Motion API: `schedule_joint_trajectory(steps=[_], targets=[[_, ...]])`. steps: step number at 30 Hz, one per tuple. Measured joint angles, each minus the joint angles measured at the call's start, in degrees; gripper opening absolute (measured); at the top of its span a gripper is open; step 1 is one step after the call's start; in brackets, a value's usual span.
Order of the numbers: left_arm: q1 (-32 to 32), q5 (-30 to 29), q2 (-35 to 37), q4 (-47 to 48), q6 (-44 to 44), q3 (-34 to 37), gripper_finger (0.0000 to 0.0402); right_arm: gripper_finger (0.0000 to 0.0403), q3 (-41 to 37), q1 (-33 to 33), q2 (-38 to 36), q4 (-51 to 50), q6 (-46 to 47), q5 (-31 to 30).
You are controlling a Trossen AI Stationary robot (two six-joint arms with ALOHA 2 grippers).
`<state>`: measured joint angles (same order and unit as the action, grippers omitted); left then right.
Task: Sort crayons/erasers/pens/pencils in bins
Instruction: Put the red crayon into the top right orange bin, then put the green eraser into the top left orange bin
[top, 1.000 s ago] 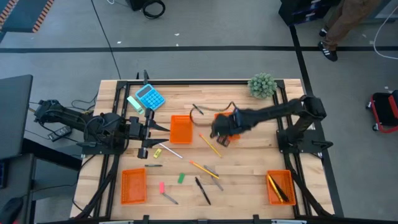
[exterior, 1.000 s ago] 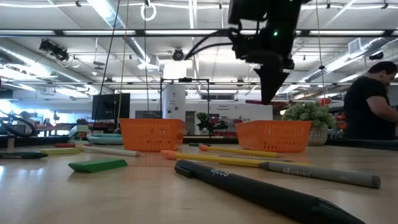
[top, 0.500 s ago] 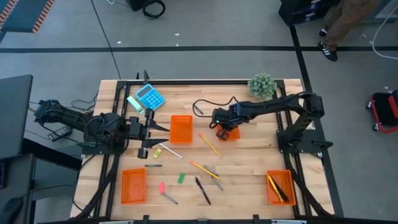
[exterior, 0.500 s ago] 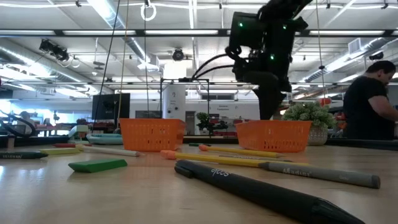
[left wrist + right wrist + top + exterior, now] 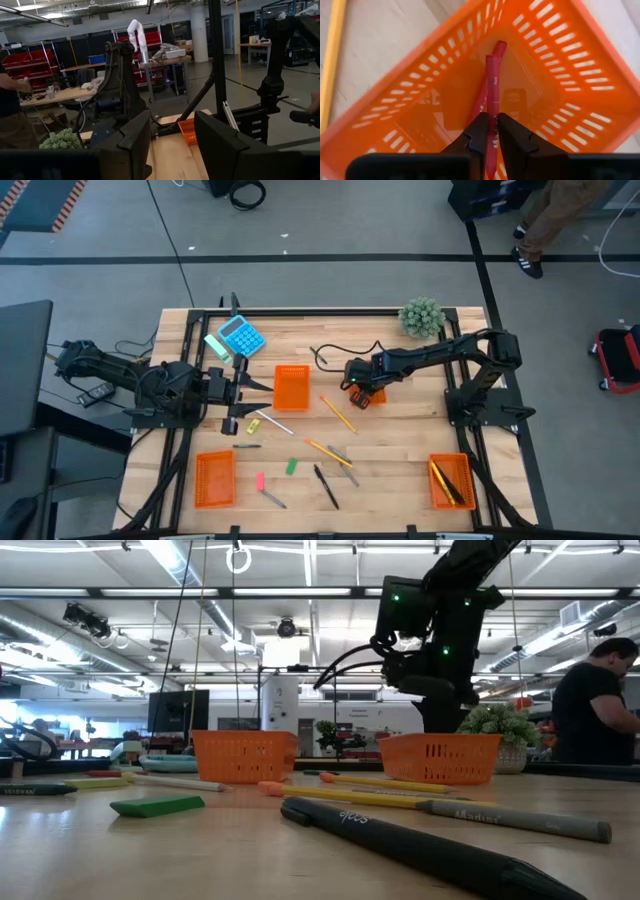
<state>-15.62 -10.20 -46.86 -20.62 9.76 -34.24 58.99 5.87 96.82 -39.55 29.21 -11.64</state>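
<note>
Right pincer [image 5: 490, 131] sits inside an orange bin [image 5: 580, 65], fingers narrowly parted around a red crayon [image 5: 493, 100] (a second lies beneath). Left pincer [image 5: 172, 145] waits, wide, empty, above the desk [image 5: 400, 450].

Red crayon [image 5: 493, 87]: I see it roughly level between my right fingers [image 5: 479, 134], inside an orange bin [image 5: 560, 60], a second red crayon [image 5: 481, 97] leaning just behind it.

Bins: a second [image 5: 291, 388] sits well to the left of those fingers, a third [image 5: 214, 478] and a fourth [image 5: 449, 480] at the table's near corners, the fourth holding yellow pencils [image 5: 441, 479].

Loose between them: pencils [image 5: 337, 412], black pen [image 5: 325, 485], pink eraser [image 5: 260, 480], green eraser [image 5: 291, 466].
</note>
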Motion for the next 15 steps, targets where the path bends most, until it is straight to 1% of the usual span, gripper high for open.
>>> schedule_joint_trajectory(steps=[4,8,12,15], targets=[[0.0,0.0,0.0,0.4,0.0,0.0,0.0162,0.008,1.1,0.0,0.0,-0.1,-0.3,-0.3],[0.0,0.0,0.0,0.4,0.0,0.0,0.0162,0.0096,3.3,0.0,0.0,-0.6,-1.3,-2.0],[0.0,0.0,0.0,0.4,0.0,0.0,0.0162,0.0101,6.8,-0.3,0.0,-1.4,-1.5,-2.0],[0.0,0.0,0.0,0.5,0.0,0.0,0.0162,0.0101,9.4,-2.2,0.0,0.2,-1.7,-2.5]])
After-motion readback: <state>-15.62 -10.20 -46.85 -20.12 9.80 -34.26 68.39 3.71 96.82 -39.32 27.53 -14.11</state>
